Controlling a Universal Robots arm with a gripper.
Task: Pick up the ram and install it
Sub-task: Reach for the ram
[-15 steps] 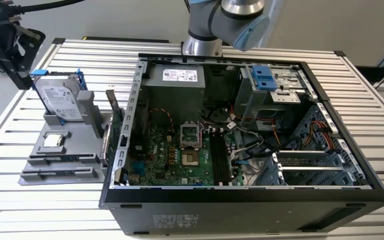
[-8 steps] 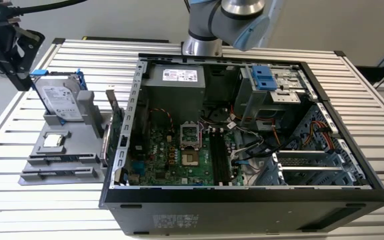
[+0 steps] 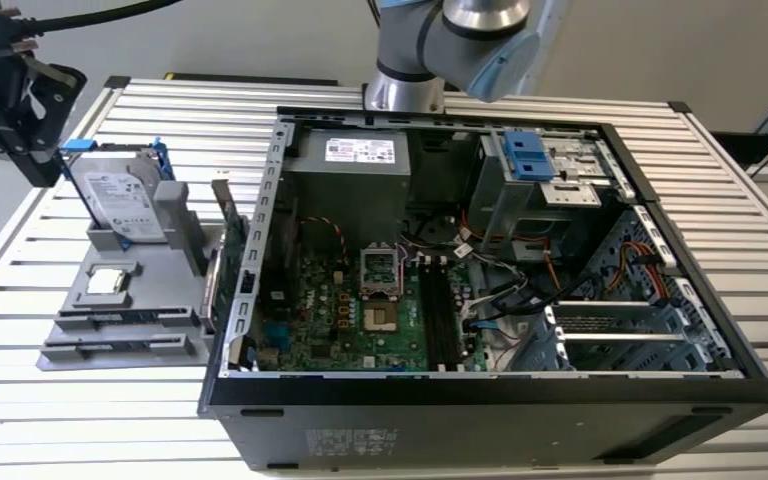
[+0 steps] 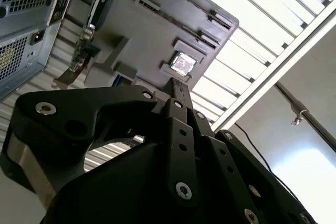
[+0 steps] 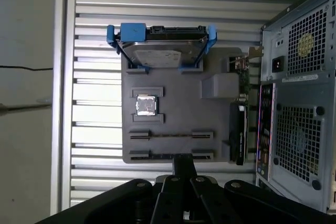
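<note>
My gripper (image 3: 37,165) hangs at the exterior view's far left, above the table and just beyond the grey parts holder (image 3: 157,345). In both wrist views its black fingers (image 5: 184,162) meet in one narrow tip, shut, and I see nothing between them. In the first wrist view the tip points over the holder's (image 5: 173,98) two long slots (image 5: 171,135), which each hold a thin stick. The ram is in view, in those two slots. The open computer case (image 3: 491,400) lies on the table with its green motherboard (image 3: 357,330) and black memory slots (image 3: 440,310) exposed.
On the holder stand a silver hard drive in a blue frame (image 3: 117,195), a square processor chip (image 3: 107,281) and a green expansion card (image 3: 235,265) beside the case wall. Cables and a drive cage (image 3: 544,170) crowd the case's right half. The arm's base (image 3: 404,90) rises behind the case.
</note>
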